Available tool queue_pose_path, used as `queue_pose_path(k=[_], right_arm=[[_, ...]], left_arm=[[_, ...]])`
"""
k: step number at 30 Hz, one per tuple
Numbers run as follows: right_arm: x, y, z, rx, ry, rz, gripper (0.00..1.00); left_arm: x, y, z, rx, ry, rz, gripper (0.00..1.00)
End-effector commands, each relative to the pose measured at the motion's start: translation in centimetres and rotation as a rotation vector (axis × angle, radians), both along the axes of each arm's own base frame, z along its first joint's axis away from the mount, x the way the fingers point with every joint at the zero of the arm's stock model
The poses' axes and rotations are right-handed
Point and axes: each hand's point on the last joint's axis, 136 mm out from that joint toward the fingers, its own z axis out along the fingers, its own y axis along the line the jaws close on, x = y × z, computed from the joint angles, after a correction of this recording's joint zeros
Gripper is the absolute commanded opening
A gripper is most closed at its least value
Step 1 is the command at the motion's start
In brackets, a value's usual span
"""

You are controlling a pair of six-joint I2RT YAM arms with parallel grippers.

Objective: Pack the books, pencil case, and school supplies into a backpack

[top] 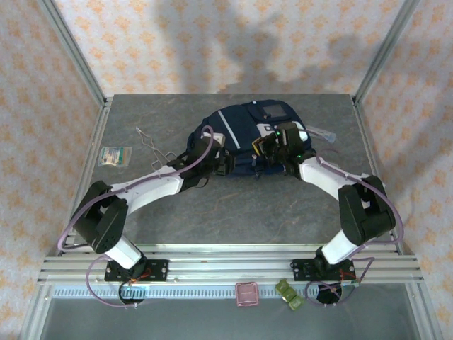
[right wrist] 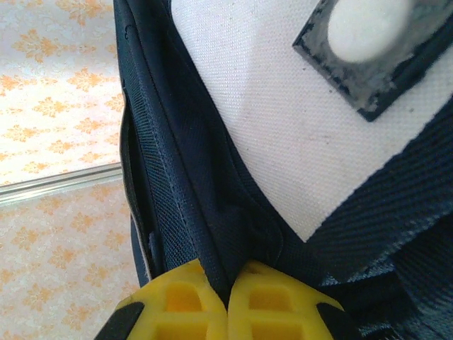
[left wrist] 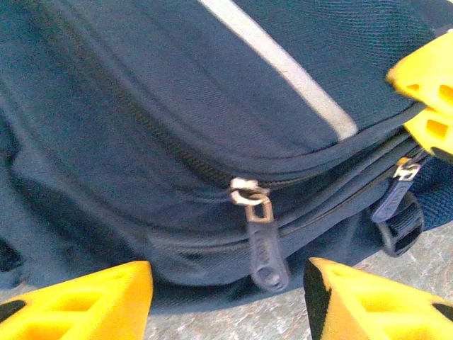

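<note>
- The backpack [top: 248, 131] lies in the upper centre of the top view, on the grey worktop [top: 233, 212], with both arms reaching to its near side
- The right tool [right wrist: 226, 301] is pinched tight on a fold of the backpack's navy fabric, beside a white patch [right wrist: 283, 142]
- The left tool [left wrist: 226, 304] stands wide and holds nothing
- A zip pull [left wrist: 263, 244] hangs centre-low in the left wrist frame, in line with the gap between the fingers, its long axis pointing down at the tool
- The left arm is nearer, so it is probably the one to close on the pull
</note>
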Motion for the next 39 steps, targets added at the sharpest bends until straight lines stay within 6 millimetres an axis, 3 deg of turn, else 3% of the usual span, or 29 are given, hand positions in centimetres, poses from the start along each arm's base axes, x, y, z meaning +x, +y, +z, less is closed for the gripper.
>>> queue_pose_path(k=[1, 4, 6, 8, 13, 17, 23, 26, 32, 39], right_arm=[[0.7, 0.2, 5.0, 0.035, -0.168, 0.003, 0.00], [0.8, 0.3, 5.0, 0.041, -0.167, 0.007, 0.00], [0.7, 0.4, 5.1, 0.039, -0.172, 0.010, 0.00], [0.7, 0.5, 5.1, 0.040, -0.171, 0.013, 0.00], [0.5, 0.5, 5.1, 0.031, -0.176, 0.018, 0.00], [0.3, 0.2, 4.6, 0.010, -0.171, 0.020, 0.00], [-0.3, -0.2, 3.7, -0.035, -0.162, 0.032, 0.00], [-0.7, -0.2, 3.2, -0.045, -0.162, 0.048, 0.00], [-0.2, 0.5, 2.8, -0.120, -0.172, 0.133, 0.00], [2.3, 1.0, 3.2, -0.175, -0.187, 0.165, 0.00]], left_arm=[[0.9, -1.1, 0.3, 0.037, -0.008, 0.019, 0.60], [1.1, -0.8, -1.0, 0.115, 0.015, 0.060, 0.56], [1.4, -0.5, -1.5, 0.143, 0.023, 0.077, 0.44], [1.6, -0.3, -1.6, 0.158, 0.022, 0.089, 0.38], [1.9, 0.7, -1.6, 0.157, 0.028, 0.089, 0.00], [1.7, 2.5, -1.3, 0.179, 0.023, 0.100, 0.00], [1.9, 7.9, -0.4, 0.220, 0.020, 0.196, 0.00], [2.0, 9.1, 0.2, 0.210, 0.008, 0.207, 0.00], [0.6, 7.3, 0.0, 0.171, 0.040, 0.099, 0.00], [-3.6, 3.2, -0.7, 0.124, 0.070, -0.055, 0.00]])
